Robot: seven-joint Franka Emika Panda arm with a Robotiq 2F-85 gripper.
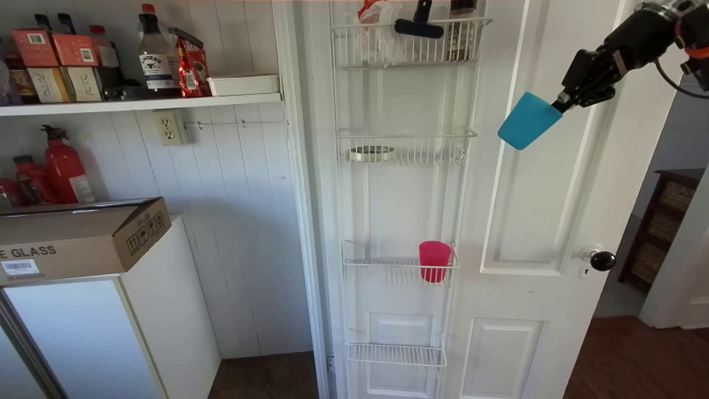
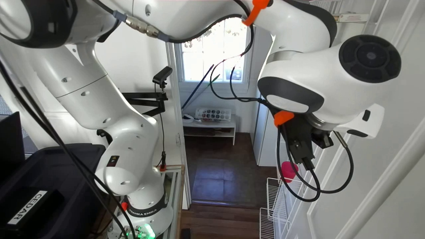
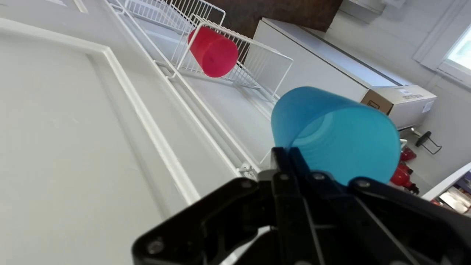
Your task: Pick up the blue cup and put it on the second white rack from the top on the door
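Smooth plastic blue cup (image 1: 530, 121), metal-wire second rack (image 1: 407, 136), painted door (image 1: 534, 221), glossy knob (image 1: 602, 260)

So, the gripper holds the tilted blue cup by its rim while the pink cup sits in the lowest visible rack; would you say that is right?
Not quite: an exterior view shows the pink cup in the next rack up from the lowest visible rack. The gripper does hold the tilted blue cup by its rim.

A tapered blue cup (image 1: 529, 121) hangs tilted, clear of the white rack (image 1: 410, 136) second from top on the panelled door (image 1: 532, 210).
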